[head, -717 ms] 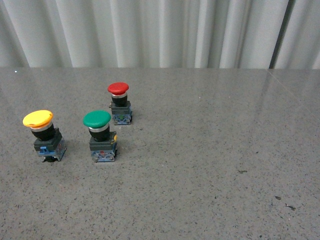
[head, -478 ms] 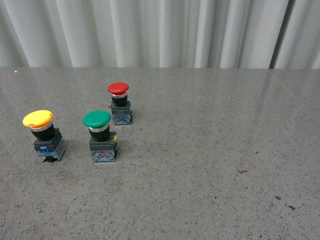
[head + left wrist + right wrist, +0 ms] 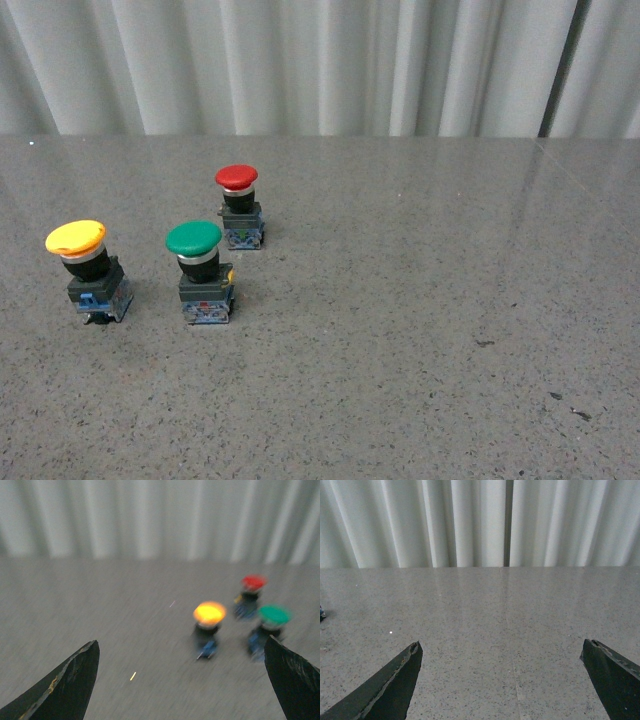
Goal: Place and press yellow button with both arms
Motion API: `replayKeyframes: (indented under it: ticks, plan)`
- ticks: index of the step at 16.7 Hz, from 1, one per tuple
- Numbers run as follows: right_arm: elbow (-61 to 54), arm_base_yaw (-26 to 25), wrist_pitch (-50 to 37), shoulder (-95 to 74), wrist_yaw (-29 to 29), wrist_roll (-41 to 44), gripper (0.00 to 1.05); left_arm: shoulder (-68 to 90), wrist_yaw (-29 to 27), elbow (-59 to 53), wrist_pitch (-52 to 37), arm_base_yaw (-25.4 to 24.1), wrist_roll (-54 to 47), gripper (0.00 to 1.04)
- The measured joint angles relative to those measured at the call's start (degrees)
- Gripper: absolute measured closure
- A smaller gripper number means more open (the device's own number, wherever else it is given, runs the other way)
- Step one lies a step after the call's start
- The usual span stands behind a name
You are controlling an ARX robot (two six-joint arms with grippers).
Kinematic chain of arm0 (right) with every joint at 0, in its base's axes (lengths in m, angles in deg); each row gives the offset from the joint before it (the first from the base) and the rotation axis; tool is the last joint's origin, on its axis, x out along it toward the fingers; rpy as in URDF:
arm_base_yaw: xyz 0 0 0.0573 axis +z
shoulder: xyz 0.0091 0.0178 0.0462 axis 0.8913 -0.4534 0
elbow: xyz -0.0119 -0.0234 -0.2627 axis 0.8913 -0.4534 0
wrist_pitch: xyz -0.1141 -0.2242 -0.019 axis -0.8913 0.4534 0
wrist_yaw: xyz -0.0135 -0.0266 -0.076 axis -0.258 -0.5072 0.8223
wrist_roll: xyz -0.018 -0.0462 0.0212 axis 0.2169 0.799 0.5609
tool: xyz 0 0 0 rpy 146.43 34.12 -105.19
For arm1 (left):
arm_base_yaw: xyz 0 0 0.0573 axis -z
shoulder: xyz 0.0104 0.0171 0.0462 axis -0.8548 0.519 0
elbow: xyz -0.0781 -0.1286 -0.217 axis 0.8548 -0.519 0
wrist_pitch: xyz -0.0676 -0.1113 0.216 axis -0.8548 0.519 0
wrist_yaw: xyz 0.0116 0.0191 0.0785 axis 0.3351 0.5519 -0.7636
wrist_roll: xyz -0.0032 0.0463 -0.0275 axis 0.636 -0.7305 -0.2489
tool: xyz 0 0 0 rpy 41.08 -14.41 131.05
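The yellow button (image 3: 85, 265) stands upright at the left of the grey table, its wide yellow cap above a black body and blue-grey base. In the blurred left wrist view the yellow button (image 3: 208, 627) lies ahead of my open left gripper (image 3: 182, 677), well beyond the fingertips, nothing between the jaws. My right gripper (image 3: 502, 675) is open over bare table, with the yellow button out of its view. Neither arm shows in the front view.
A green-capped button (image 3: 203, 270) stands just right of the yellow one, and a red-capped button (image 3: 240, 205) stands behind it. Both show in the left wrist view, green (image 3: 270, 625) and red (image 3: 250, 595). A white pleated curtain (image 3: 320, 65) backs the table.
Nothing has moved in the front view; the three buttons stand where they were. The left wrist view is motion-blurred.
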Motion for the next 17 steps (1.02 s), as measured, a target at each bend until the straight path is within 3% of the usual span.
replayKeyframes:
  ticks: [1, 2, 4, 6, 9, 12, 17]
  plan:
    - [0.0, 0.0, 0.0, 0.0, 0.1, 0.0, 0.07, 5.4, -10.2, 3.0, 6.2, 4.7, 0.7, 0.07]
    - [0.0, 0.0, 0.0, 0.0, 0.0, 0.0, 0.07, 10.9, -16.2, 5.3, 6.8, 7.0, 0.7, 0.07]
    - [0.0, 0.0, 0.0, 0.0, 0.0, 0.0, 0.07, 18.9, -23.6, 8.4, 0.0, 5.2, -0.5, 0.07]
    - [0.0, 0.0, 0.1, 0.0, 0.0, 0.0, 0.07, 25.3, -22.6, 11.9, -7.7, 3.8, -2.3, 0.07]
    - [0.0, 0.0, 0.0, 0.0, 0.0, 0.0, 0.07, 37.9, -16.3, 18.7, -18.9, 3.4, -4.8, 0.07]
    - [0.0, 0.0, 0.0, 0.0, 0.0, 0.0, 0.07, 49.1, -11.7, 23.5, -24.9, 3.2, -5.9, 0.07]
    - [0.0, 0.0, 0.0, 0.0, 0.0, 0.0, 0.07, 69.5, -5.0, 34.0, -22.0, 5.6, -4.8, 0.07]
